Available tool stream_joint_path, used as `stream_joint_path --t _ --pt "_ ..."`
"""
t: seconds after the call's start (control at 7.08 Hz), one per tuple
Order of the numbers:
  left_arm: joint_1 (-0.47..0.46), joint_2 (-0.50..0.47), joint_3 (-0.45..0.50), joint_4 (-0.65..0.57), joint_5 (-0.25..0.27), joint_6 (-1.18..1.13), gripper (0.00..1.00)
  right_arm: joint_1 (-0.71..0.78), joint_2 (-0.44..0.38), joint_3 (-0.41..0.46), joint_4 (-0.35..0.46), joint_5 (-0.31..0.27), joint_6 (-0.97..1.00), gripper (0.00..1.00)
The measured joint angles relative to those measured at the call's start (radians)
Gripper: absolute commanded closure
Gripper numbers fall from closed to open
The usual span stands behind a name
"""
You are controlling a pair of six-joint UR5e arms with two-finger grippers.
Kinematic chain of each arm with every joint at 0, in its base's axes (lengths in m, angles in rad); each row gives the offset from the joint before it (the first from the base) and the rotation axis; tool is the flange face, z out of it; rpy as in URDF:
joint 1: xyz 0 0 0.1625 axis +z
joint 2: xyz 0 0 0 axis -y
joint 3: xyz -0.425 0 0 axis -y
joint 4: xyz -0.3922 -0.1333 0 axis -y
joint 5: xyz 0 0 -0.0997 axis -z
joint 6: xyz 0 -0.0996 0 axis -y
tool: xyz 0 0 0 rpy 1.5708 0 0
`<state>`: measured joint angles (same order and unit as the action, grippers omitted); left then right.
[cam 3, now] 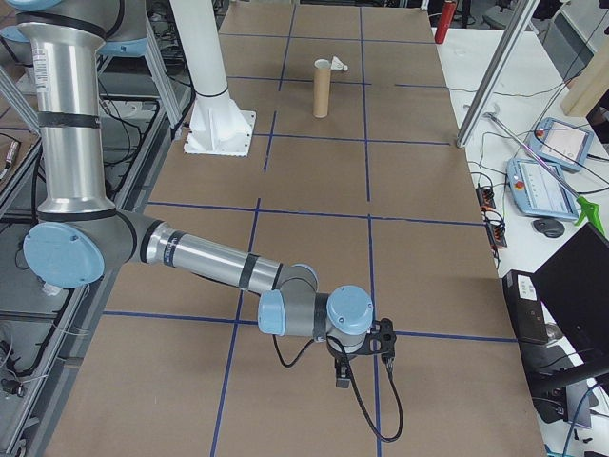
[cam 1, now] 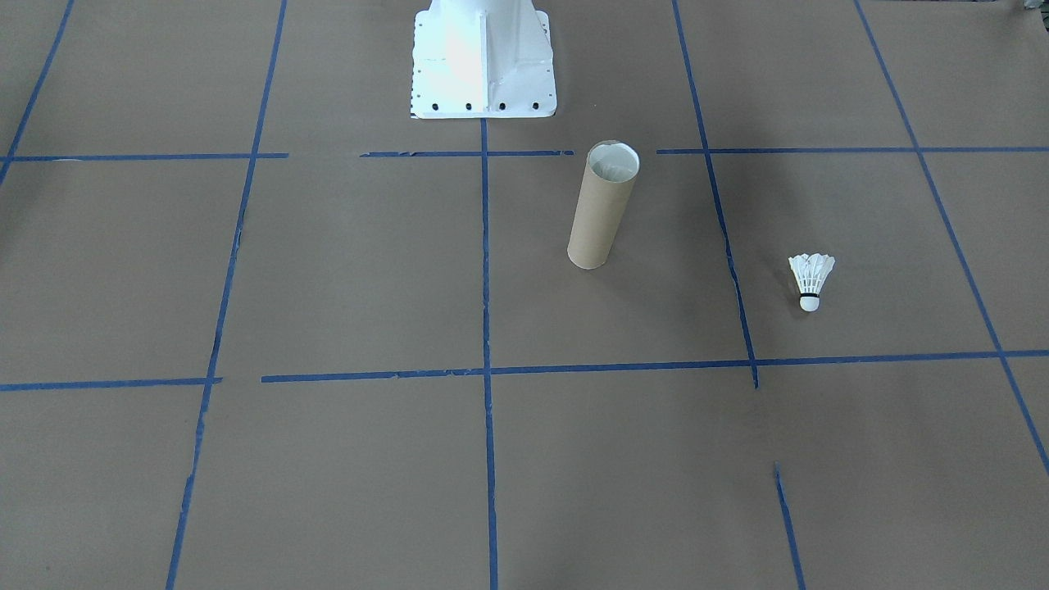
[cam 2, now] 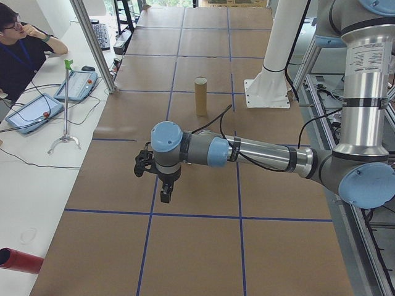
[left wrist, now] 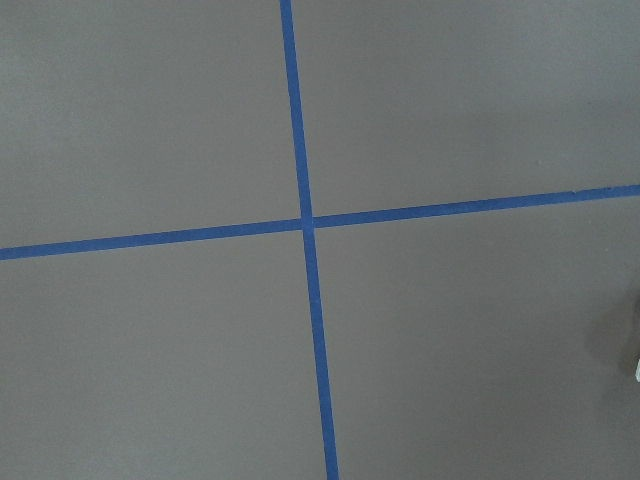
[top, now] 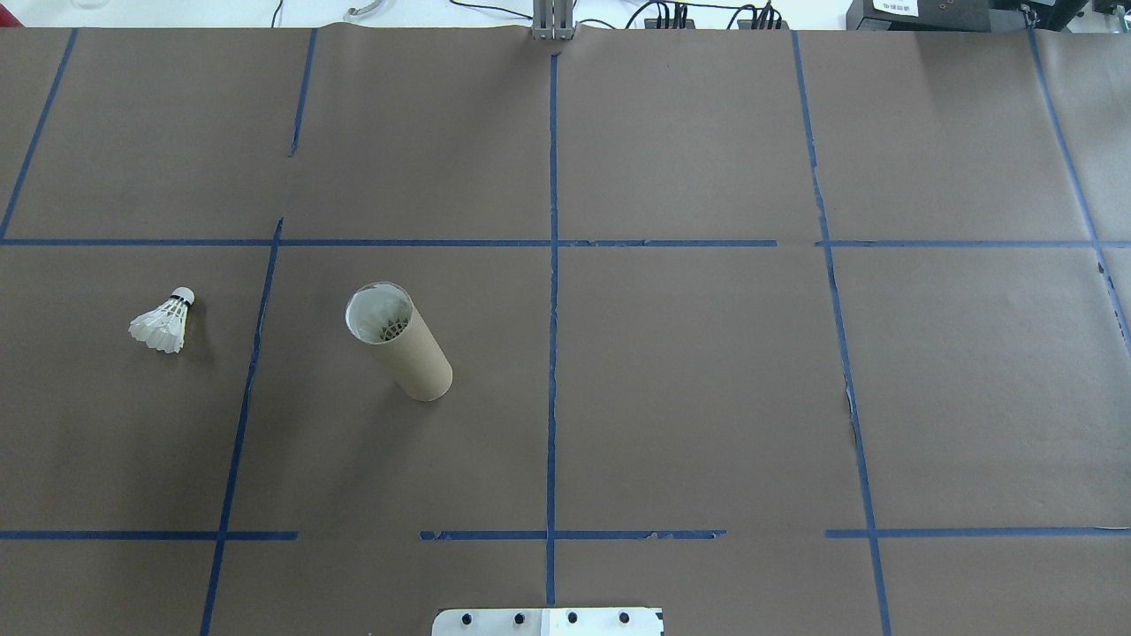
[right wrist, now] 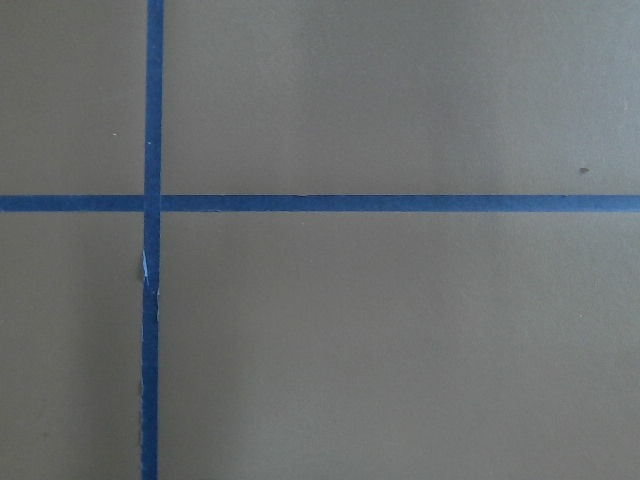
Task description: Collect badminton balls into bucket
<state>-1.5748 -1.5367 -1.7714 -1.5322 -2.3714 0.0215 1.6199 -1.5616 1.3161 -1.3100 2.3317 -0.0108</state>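
Upright tan cardboard tube bucket [top: 402,349], mouth up for loading; white feather shuttlecock [top: 163,323] lying left; both pincers' states indeterminable.

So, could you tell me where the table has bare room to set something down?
Most of it is bare. The whole half right of the centre tape line is free, as is the strip along the far edge. Only the left half is occupied: the cardboard tube, already holding feathers, and one loose shuttlecock to its left.

White shuttlecock [cam 1: 810,279], tan tube [cam 1: 602,210], brown table [cam 1: 344,270] gridded with blue tape [cam 1: 486,262].
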Motion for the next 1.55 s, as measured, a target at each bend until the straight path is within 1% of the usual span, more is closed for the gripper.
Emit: stream_joint_path --t 0.57,0.71,0.85,1.13,1.27,1.41,1.55 --pt "0.000 -0.012 -0.007 -0.017 0.002 0.017 0.00 0.000 0.000 0.000 0.000 0.000 0.000 0.00" --pt "0.001 -0.037 -0.003 -0.019 0.002 0.014 0.00 0.000 0.000 0.000 0.000 0.000 0.000 0.00" --pt "0.001 -0.079 0.006 -0.021 0.012 0.013 0.00 0.000 0.000 -0.001 0.000 0.000 0.000 0.00" --pt "0.002 -0.164 0.037 -0.023 0.051 -0.008 0.00 0.000 0.000 -0.001 0.000 0.000 0.000 0.00" --pt "0.002 -0.181 0.040 -0.038 0.058 -0.064 0.00 0.000 0.000 -0.001 0.000 0.000 -0.001 0.00" --pt "0.006 -0.185 0.040 -0.087 0.060 -0.162 0.00 0.000 0.000 -0.001 0.000 0.000 0.000 0.00" --pt "0.030 -0.180 0.040 -0.165 0.059 -0.275 0.00 0.000 0.000 0.000 0.000 0.000 0.000 0.00"
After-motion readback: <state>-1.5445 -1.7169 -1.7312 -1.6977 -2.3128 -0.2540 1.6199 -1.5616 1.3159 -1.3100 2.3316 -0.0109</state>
